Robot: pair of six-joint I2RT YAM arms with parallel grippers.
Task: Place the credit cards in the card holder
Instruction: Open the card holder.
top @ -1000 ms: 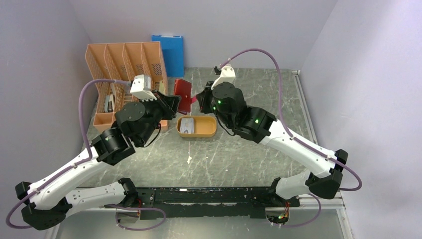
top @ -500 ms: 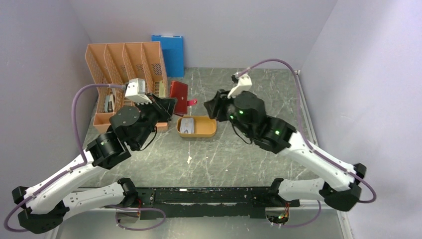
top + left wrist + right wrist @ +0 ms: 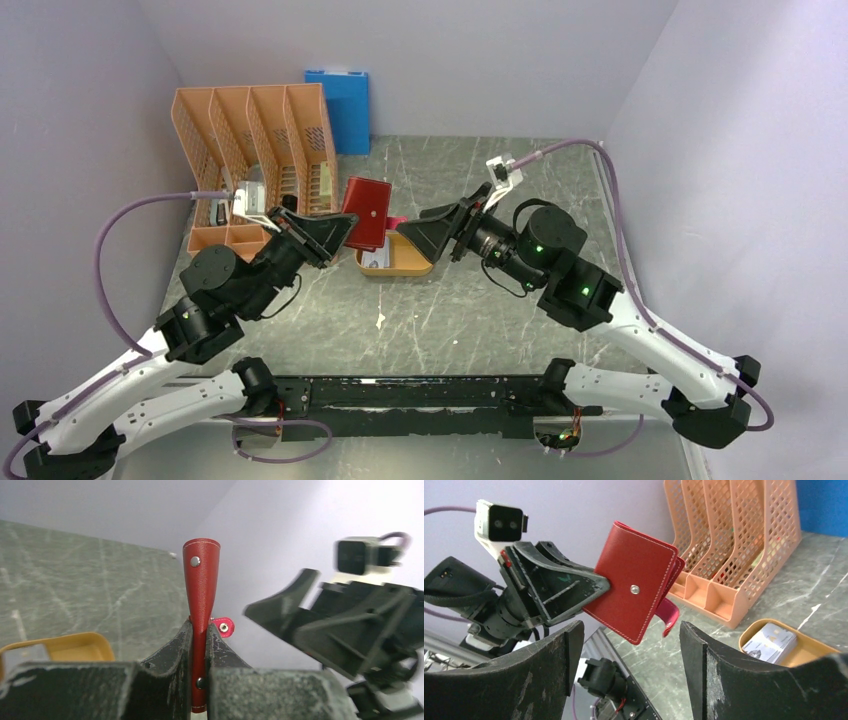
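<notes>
Left gripper (image 3: pixel 200 630): jaws pressed together, pinching the card holder (image 3: pixel 201 580) by one edge. The holder stands up out of the fingers, clear of the table (image 3: pixel 450 320). The grip sits low on the edge, probably so the rest of the holder stays free for the other arm to work on.

Card holder (image 3: pixel 367 212): in the air, folded shut, red cover facing the right wrist camera with the snap stud showing. The small red tab (image 3: pixel 669 617) hangs loose at its 5 o'clock corner, not snapped. Inner pockets are not visible.

Right gripper (image 3: pixel 629 625): jaws spread wide, nothing between them. It points straight at the holder (image 3: pixel 636 587) from the holder's 3 o'clock in the top view, near it but not touching. It looks lined up to take the free side or the tab and open the fold; that is my guess.

Credit cards (image 3: pixel 377 258): a small pale stack lying in the orange tray (image 3: pixel 420 268), at the tray's 9 o'clock end. None is in the holder yet. The tray sits on the table just under and at 5 o'clock of the holder, so a card pick would be a short reach.

Further out: the orange file rack (image 3: pixel 250 130) at 10 o'clock of the table, with the blue folder (image 3: pixel 340 110) standing by the back wall at 11 o'clock. Neither looks involved.

Step, by my reading: open the holder first, cards after. Risk: the thin edge grip may let the holder twist when pulled.
</notes>
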